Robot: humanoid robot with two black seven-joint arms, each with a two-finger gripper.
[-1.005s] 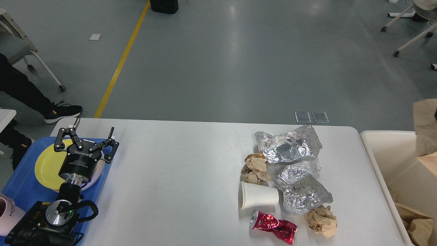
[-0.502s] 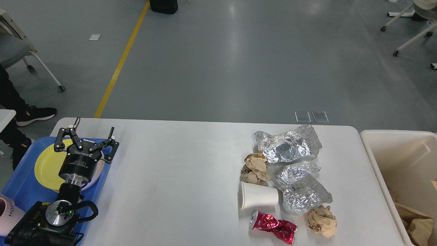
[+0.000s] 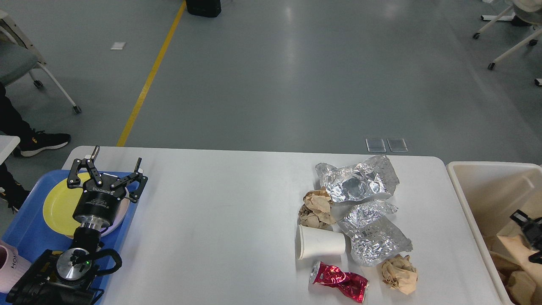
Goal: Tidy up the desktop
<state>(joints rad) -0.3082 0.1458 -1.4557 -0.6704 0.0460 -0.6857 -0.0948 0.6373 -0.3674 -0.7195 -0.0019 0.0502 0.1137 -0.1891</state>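
The desktop [image 3: 220, 220] is a wide white tabletop. On its right part lies a heap of trash: two crumpled foil bags [image 3: 358, 180] [image 3: 374, 235], two brown paper wads [image 3: 315, 207] [image 3: 399, 273], a white paper cup [image 3: 319, 242] on its side and a crushed red can [image 3: 341, 286]. My left gripper [image 3: 117, 155] is open and empty above the blue tray's far corner. My right gripper [image 3: 529, 231] shows only partly at the right edge, over the cream bin [image 3: 487, 190], beside a brown paper piece [image 3: 514, 245]. Its fingers cannot be told apart.
A blue tray [image 3: 25, 228] at the left holds a yellow plate [image 3: 57, 203] and a pink cup [image 3: 8, 267]. The bin holds brown paper scraps. A person's feet and a chair are on the floor at far left.
A large brown paper piece held high at the right edge has gone down into the bin, and my right gripper now shows there. The person's feet shifted left. My left arm stayed still.
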